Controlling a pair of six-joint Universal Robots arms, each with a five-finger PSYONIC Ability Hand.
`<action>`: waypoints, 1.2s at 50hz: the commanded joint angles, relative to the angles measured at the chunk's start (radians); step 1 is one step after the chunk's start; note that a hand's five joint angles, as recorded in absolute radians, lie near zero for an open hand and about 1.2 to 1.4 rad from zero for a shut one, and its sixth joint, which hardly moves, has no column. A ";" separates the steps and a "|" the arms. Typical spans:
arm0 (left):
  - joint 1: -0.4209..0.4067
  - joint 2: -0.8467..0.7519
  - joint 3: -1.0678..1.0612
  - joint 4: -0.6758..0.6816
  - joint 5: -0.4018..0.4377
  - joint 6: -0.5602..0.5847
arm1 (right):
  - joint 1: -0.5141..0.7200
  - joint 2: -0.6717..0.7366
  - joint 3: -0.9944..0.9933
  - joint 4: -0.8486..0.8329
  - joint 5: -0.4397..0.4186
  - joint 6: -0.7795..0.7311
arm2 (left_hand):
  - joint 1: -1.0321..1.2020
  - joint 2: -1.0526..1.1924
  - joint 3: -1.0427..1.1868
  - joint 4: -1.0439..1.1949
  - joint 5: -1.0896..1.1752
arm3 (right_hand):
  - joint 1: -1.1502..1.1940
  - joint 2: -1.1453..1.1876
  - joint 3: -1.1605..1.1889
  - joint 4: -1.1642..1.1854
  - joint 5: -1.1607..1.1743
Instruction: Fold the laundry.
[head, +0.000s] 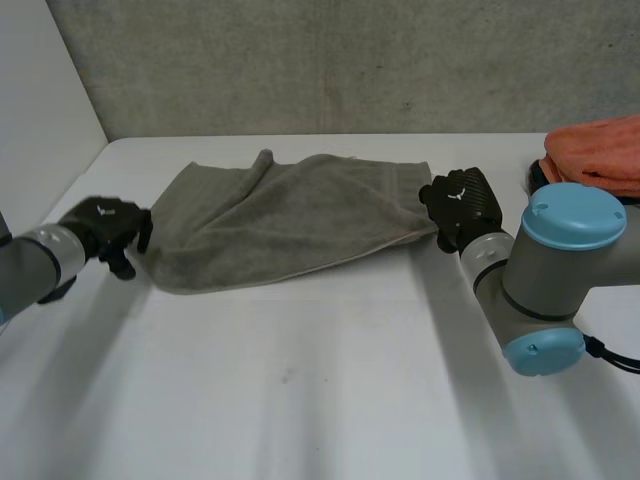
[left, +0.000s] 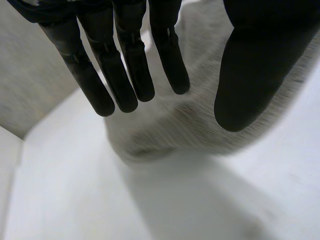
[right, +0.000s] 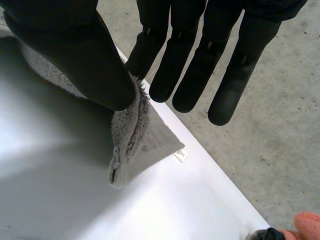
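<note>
Looking down in the head view, finding a grey towel (head: 290, 215) on the counter (head: 320, 380), rumpled and seemingly doubled over once, edges not yet squared. Reading its long axis as running across the counter from one robot hand to the other, left end a little nearer the robot, right end slanting toward the far wall. Placing the left robot hand (head: 112, 232) at the towel's left end, touching or just beside the edge, and the right robot hand (head: 460, 205) at the right end, by a corner. Noting an orange cloth (head: 600, 150) heaped at the far right, well apart from the towel, probably also waiting to be folded. Turning to the left wrist view: left robot hand (left: 250, 75) released, fingers (left: 134, 70) straight and spread away from the thumb, towel (left: 180, 125) lying past the fingertips and gripped by nothing. Turning to the right wrist view: right robot hand (right: 65, 45) apparently grasping the towel (right: 145, 140), edge nipped between thumb and nearest finger, other fingers straight, a doubled corner with a small tag (right: 180, 156) sticking out past the thumb. Judging the work as early: at most one fold made, with more folding, squaring up and the orange cloth left to do.
</note>
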 joint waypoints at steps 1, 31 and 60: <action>-0.003 -0.033 -0.061 -0.050 0.002 0.003 | -0.005 -0.005 -0.005 0.012 0.000 0.006 | 0.248 0.277 0.287 0.285 0.288 | 0.252 0.213 0.206 0.198 0.209; -0.114 -0.339 0.396 -0.055 -0.104 0.023 | -0.005 -0.005 0.003 0.037 -0.006 -0.005 | -0.210 -0.181 -0.171 -0.173 -0.170 | 0.252 0.213 0.206 0.198 0.209; -0.177 -0.562 0.775 -0.051 -0.150 0.069 | 0.001 0.000 0.007 0.037 -0.013 -0.037 | -0.036 -0.008 0.003 0.001 0.003 | 0.252 0.213 0.206 0.198 0.209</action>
